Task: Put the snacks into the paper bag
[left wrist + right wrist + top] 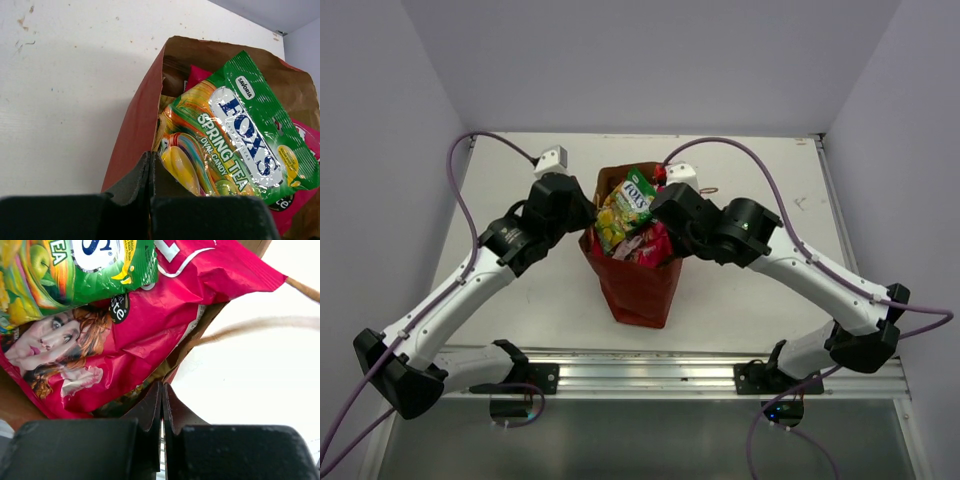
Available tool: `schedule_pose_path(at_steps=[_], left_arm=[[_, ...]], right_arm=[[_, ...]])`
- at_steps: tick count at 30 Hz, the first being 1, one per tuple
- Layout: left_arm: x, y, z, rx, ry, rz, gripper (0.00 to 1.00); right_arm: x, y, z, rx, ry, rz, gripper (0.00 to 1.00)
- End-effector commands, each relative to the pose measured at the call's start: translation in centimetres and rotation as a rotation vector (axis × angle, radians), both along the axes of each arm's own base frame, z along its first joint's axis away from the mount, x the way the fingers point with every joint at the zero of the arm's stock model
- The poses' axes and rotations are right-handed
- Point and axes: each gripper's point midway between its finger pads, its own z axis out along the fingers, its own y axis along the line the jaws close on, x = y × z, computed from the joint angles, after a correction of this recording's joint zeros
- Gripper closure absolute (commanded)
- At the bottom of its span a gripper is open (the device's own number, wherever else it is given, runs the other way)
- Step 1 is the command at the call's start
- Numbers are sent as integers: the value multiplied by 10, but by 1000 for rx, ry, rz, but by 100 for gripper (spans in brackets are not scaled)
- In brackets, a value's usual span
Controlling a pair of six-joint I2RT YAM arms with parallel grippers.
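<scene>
The reddish-brown paper bag (pixel 638 285) stands upright mid-table. A green-yellow "FOX'S" snack packet (pixel 628 205) sticks out of its mouth on top of a pink-red packet (pixel 648 245). The other packets are hidden. My left gripper (pixel 588 228) is shut on the bag's left rim; in the left wrist view (pixel 150 167) the red wall (pixel 132 135) runs into the closed fingers, beside the green-yellow packet (pixel 240 135). My right gripper (pixel 670 228) is shut on the right rim; in the right wrist view (pixel 162 395) it pinches the edge under the pink-red packet (pixel 165 315).
A twisted bag handle (pixel 250 327) hangs out to the right. A metal rail (pixel 650 375) runs along the near edge.
</scene>
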Motion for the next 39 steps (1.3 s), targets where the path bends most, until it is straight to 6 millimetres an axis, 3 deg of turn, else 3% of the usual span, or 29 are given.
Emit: schedule_pose_path(at_steps=[1, 2, 3, 5, 6, 7, 8, 11, 12, 14, 18, 23, 27, 36, 37, 38, 39], left_arm=[[7, -2, 62, -74, -142, -1, 100], [7, -2, 57, -71, -138, 2, 100], [6, -2, 38, -53, -104, -1, 100], [5, -7, 19, -64, -74, -12, 100], [2, -9, 2, -64, -44, -20, 100], [1, -13, 1, -83, -37, -35, 100], [0, -14, 4, -94, -41, -36, 100], [1, -9, 41, -88, -112, -11, 100], [0, -12, 63, -108, -146, -17, 100], [-2, -12, 70, -104, -154, -15, 100], [-2, -18, 56, -96, -129, -25, 100], [1, -23, 41, -67, -106, -43, 100], [-2, -25, 11, -40, -60, -57, 100], [-6, -17, 7, -22, -58, -45, 100], [-6, -17, 9, -22, -59, -47, 100], [-6, -18, 12, -24, -65, -47, 94], [-5, -18, 14, -26, -67, -46, 77]], right_arm=[[1, -13, 46, 64, -101, -34, 100], [1, -14, 41, 67, -101, -41, 100], [-2, -17, 15, 14, -67, -40, 100], [-3, -15, -7, 14, -42, -40, 100], [-6, -18, -28, -26, -15, -44, 100], [-6, -16, -33, -26, -6, -48, 100], [-7, -16, -33, -26, -1, -53, 100], [-2, -17, 9, 28, -90, -57, 100], [2, -20, 28, 49, -134, -75, 100], [3, -26, 33, 33, -147, -88, 100], [1, -21, 6, 1, -99, -83, 100], [4, -25, 11, -24, -125, -81, 100], [3, -22, -14, -54, -94, -72, 100], [2, -26, -19, -57, -94, -87, 99], [2, -27, -18, -54, -95, -92, 89], [2, -28, -15, -48, -101, -94, 82], [2, -29, -12, -46, -107, -96, 79]])
